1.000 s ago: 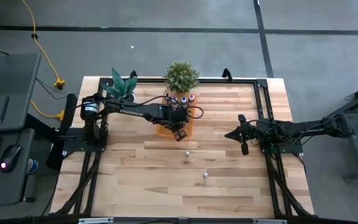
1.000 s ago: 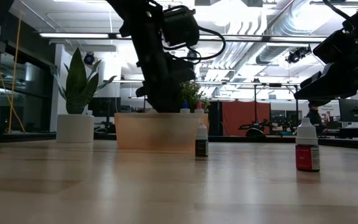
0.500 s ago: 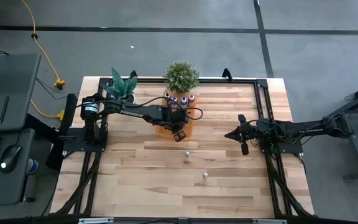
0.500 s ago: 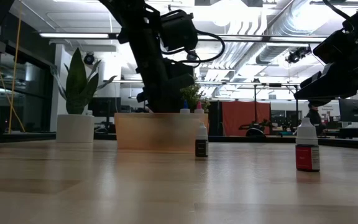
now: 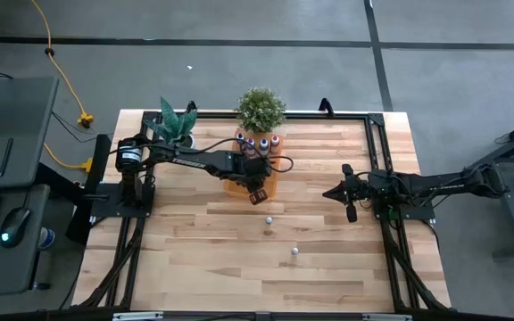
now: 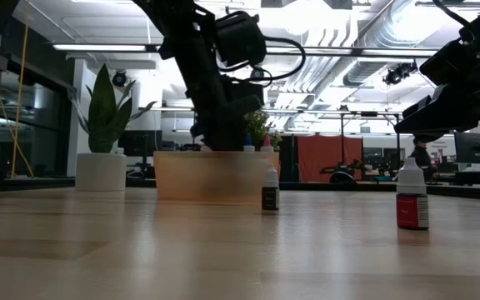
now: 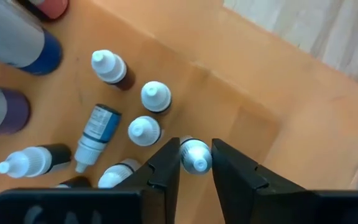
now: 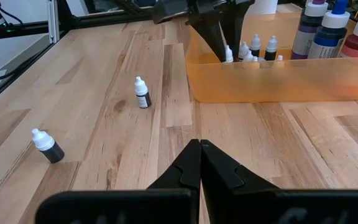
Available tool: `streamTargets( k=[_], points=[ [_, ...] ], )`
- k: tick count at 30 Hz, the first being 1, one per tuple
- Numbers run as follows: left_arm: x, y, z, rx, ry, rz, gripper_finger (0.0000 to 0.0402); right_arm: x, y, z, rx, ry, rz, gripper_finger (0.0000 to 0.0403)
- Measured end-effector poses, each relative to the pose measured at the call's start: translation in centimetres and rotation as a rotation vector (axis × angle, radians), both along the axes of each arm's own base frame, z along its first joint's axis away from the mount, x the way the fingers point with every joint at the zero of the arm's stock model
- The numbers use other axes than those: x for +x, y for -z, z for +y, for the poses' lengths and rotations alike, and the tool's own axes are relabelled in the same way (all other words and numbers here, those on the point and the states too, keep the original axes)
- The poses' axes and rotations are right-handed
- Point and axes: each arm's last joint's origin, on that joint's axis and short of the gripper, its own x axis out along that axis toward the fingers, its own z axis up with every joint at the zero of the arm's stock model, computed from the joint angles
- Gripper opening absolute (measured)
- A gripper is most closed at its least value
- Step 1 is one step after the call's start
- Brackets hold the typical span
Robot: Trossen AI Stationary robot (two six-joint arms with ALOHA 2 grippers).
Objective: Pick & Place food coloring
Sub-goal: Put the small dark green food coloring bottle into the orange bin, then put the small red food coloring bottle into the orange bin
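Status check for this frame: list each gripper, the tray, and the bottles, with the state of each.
left gripper: inside the tray, fingers closed around one small bottle's cap.
right gripper: shut, empty, waiting above the table.
orange tray: on the table, holding bottles.
gripped bottle: upright, in the tray.
blue-labelled bottle: lying on its side in the tray.
two bottles on the table: upright, outside the tray.

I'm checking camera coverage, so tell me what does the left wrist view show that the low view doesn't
Only the left wrist view: inside the tray, small bottles standing and lying, and the left gripper with a white cap between its fingers. Only the low view: two bottles standing on the table, one dark, one red, the potted plant and the right arm overhead. Both: the orange tray and the tall bottles at its end.
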Motion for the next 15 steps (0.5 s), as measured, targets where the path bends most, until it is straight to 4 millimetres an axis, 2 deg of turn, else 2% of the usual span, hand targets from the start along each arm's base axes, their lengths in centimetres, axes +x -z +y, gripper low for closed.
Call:
streamTargets(
  k=[9, 15],
  points=[
    [0.04, -0.03, 0.01, 0.012, 0.005, -0.003, 0.0152, 0.0, 0.0, 0.0, 0.0, 0.0, 0.0, 0.0],
    [0.06, -0.18, -0.22, 0.028, 0.012, -0.007, 0.018, 0.0, 0.0, -0.01, 0.0, 0.001, 0.0, 0.0]
  ],
)
